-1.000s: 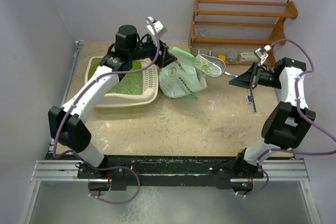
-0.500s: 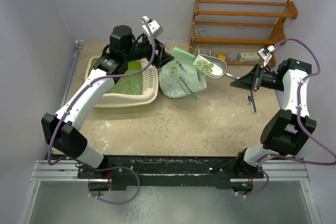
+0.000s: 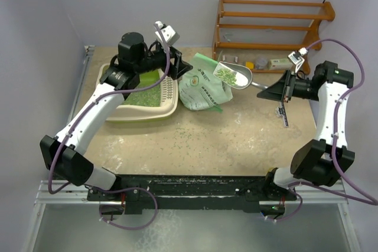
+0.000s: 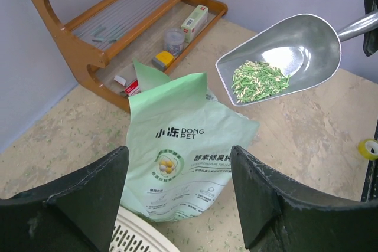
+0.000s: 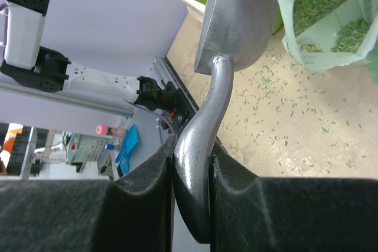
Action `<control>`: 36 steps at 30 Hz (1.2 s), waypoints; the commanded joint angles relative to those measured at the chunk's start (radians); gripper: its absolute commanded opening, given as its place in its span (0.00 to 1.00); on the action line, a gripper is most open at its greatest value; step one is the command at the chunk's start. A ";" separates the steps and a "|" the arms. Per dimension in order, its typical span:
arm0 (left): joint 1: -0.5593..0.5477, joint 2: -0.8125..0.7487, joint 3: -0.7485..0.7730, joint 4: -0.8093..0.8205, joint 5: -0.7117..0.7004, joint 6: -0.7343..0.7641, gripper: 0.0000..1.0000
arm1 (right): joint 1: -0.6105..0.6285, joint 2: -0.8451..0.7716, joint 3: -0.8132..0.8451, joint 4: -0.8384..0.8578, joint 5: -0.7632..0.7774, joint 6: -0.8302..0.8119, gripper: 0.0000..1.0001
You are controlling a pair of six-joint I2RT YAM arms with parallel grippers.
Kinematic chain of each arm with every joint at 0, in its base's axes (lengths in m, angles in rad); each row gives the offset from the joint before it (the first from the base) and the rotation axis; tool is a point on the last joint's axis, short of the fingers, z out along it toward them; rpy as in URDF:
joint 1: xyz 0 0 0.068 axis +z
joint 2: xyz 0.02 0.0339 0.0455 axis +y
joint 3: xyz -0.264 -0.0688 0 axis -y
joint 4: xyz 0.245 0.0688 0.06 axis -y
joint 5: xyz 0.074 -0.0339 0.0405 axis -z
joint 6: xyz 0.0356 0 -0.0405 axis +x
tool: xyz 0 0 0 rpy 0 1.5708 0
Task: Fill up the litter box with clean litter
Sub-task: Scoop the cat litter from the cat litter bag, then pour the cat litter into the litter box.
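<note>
The litter box (image 3: 171,108), a cream tray with a lime-green inside, lies at the back left with green litter (image 3: 144,94) in it. To its right leans the pale green bag (image 3: 204,90), open at the top. My right gripper (image 3: 277,91) is shut on the handle (image 5: 198,163) of a metal scoop (image 3: 233,75). The scoop hangs level above the bag's right side with a small heap of litter (image 4: 260,79) in its bowl. My left gripper (image 3: 177,68) stands open over the box's slotted rim (image 4: 133,237), facing the bag (image 4: 183,146), with nothing between its fingers.
A wooden rack (image 3: 269,25) stands at the back right with small boxes and a jar on its lowest shelf. A dark thin tool (image 3: 283,113) lies below my right gripper. Loose pellets (image 3: 195,128) are strewn over the table. Walls close in left and right.
The scoop with its litter has drifted a little to the left, toward the bag. My left arm has swung slightly left, its gripper still open. The right grip is unchanged.
</note>
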 commanded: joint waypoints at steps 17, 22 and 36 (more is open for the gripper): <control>0.008 -0.180 -0.080 0.023 -0.090 0.009 0.65 | 0.292 -0.009 0.134 0.447 0.082 0.500 0.00; 0.007 -0.214 -0.098 0.014 -0.114 0.009 0.64 | 0.352 0.049 0.204 0.505 0.118 0.569 0.00; 0.008 -0.293 -0.120 -0.030 -0.175 0.012 0.61 | 0.556 0.287 0.485 0.505 0.200 0.583 0.00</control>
